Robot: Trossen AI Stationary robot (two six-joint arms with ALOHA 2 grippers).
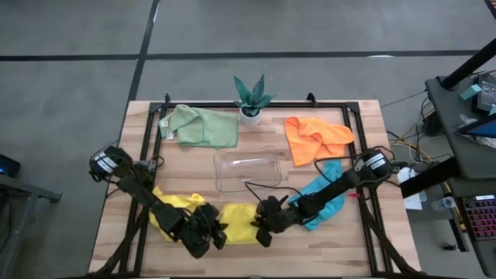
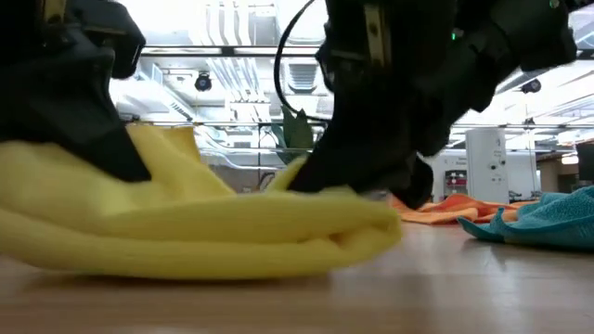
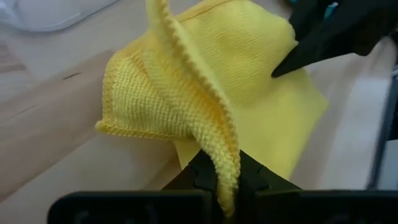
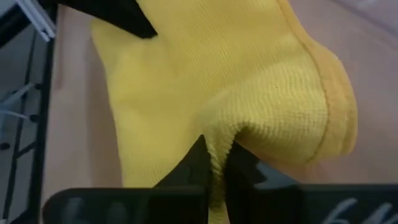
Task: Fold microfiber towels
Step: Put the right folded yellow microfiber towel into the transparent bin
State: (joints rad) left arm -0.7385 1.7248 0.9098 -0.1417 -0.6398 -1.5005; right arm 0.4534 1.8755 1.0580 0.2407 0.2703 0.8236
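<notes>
Between both fingers [image 1: 236, 227] — yellow towel [image 1: 240, 218] stretched left-right.

Both arms are matte black, built of blocky, angular segments. A thin black cable loops loosely off the right arm near its wrist. Each arm's base joint carries a rounded housing with a pale grey cap. The left end effector [image 1: 208, 235] and right end effector [image 1: 262, 229] end in slim, dark, wedge-shaped fingers [image 3: 202, 174] mounted on a flat black crossbar.
</notes>
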